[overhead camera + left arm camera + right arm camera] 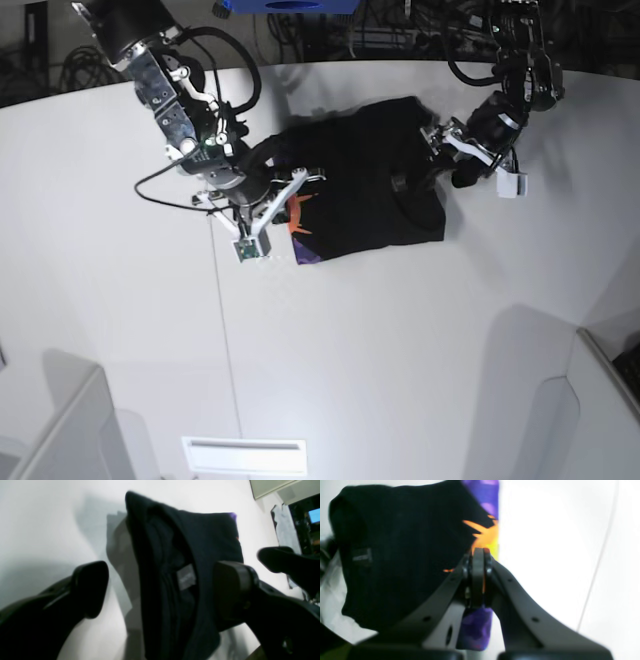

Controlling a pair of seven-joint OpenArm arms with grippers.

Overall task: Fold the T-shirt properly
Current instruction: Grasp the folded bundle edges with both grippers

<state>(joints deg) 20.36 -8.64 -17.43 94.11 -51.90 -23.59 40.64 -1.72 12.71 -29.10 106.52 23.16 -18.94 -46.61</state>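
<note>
Two black grippers work at opposite ends of the large black cotton T-shirt [365, 180], which lies folded into a rough rectangle on the white bench [400, 330], towards its far edge. The right gripper [478, 555] is shut but empty above the shirt's edge where the purple and orange print [485, 533] shows; in the right wrist view the fingers [478, 562] press together with nothing between them, the printed cloth lying below. In the base view this gripper [290, 200] sits at the shirt's end nearer the bench's left side, with the orange of the print just beside it.

The left gripper [160, 587] is released, its jaws spread wide. In the left wrist view the two black fingers [92, 587] stand on either side of the shirt's bunched end, where a small grey neck label [186, 577] shows; whether either pad touches the cloth I cannot tell. In the base view this gripper [440, 155] sits at the shirt's opposite end.

No containers are in view. A small grey cloth [286, 527] lies near the bench's edge in the left wrist view. Beyond the far edge are dark cables and equipment [400, 30]; a thin seam line [225, 320] runs across the bench.
</note>
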